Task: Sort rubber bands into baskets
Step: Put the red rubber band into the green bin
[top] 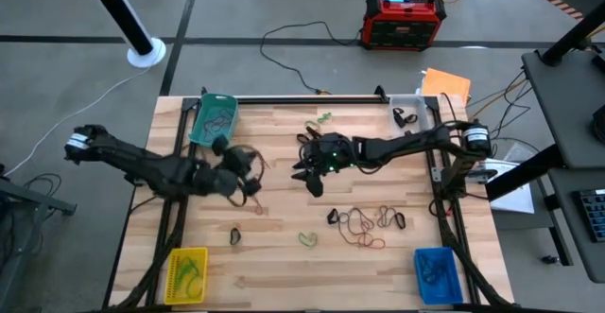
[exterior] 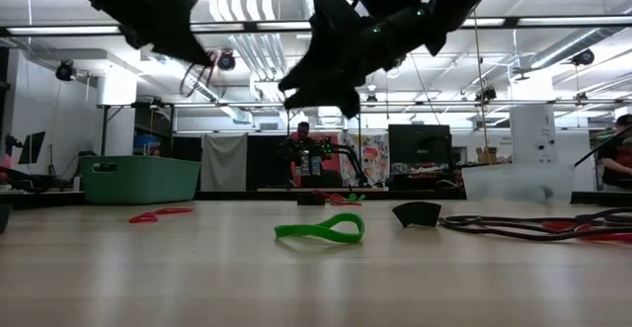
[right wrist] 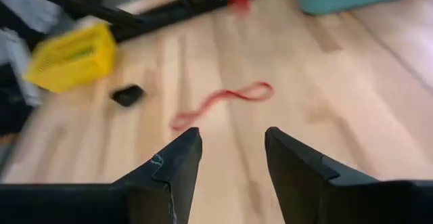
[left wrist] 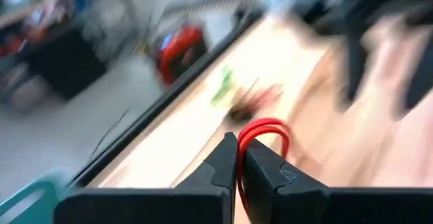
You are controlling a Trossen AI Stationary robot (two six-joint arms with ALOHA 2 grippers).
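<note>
Red rubber band (left wrist: 265,133) in left gripper (left wrist: 237,158); right gripper (right wrist: 231,149) agape

The bench (top: 284,152) is a light wooden slab bordered by a dark metal frame. A red-and-black box (top: 404,20) stands on the grey floor beyond the far edge, with black cables (top: 293,39) trailing from it. A white round base (top: 146,54) carrying a dark pole sits on the floor beyond the far-left corner. An orange sheet (top: 446,83) lies by the far-right corner. In the low view, a person (exterior: 304,149) stands in the room behind the bench.
</note>
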